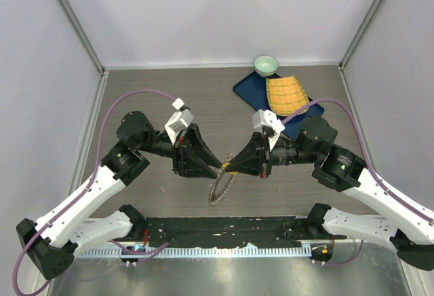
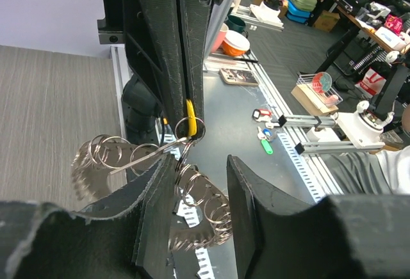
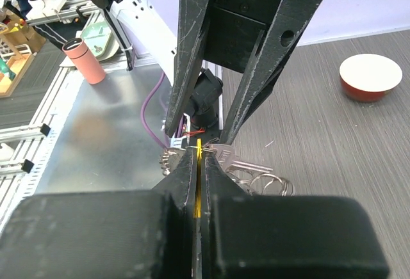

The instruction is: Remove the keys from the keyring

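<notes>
Bright, even light is falling on the tabletop (image 1: pixel 156 99), throwing soft shadows; the steel sheet (image 1: pixel 224 272) along its near edge is glaring; wrist views are blurring close up.

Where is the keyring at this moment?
In the top view, the keyring is at the centre, just on the near side of where the left gripper and right gripper meet.

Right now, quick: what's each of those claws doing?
Left gripper: open, jaws either side of the keys.
Right gripper: shut on the keyring.
</notes>
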Tool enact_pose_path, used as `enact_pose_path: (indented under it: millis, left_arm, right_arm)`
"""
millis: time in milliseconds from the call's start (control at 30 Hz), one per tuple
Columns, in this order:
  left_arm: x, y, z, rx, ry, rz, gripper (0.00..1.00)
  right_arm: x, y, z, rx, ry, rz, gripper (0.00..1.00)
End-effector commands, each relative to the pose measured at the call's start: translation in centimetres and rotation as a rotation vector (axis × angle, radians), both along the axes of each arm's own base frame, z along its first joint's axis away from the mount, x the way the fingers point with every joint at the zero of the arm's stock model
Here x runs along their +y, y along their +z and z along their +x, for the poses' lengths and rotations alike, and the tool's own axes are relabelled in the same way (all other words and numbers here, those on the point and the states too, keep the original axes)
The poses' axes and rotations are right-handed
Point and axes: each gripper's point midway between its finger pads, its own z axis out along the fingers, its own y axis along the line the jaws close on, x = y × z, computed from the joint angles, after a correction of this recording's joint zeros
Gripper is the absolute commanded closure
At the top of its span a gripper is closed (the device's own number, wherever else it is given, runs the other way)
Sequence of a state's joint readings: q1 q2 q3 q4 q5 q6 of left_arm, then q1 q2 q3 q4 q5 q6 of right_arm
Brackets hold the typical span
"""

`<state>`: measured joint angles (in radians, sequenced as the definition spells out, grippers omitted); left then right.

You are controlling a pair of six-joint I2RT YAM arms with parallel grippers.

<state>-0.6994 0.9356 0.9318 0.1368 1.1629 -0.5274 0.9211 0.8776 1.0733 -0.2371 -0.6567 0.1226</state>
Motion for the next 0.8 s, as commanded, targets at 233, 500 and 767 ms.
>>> enact_pose_path:
  millis: [233,500,767]
  left_arm:
    - [-0.3,1.1,-1.3,-0.026,-0.048,-0.05,0.67]
    - [-0.7,0.9,-0.4,-0.032,0.005,-0.054,0.95]
    - [-0.8,0.3,1.5,-0.066,0.137,-0.01,1.0]
  right_arm:
    - [0.3,2.7,0.8,-0.05,-0.039,0.087,0.99]
    - [0.1,2.5,0.7,-0.04,-0.047,0.089,0.99]
    - [-1.0,1.8,0.6,-0.039,-0.082,0.088,0.99]
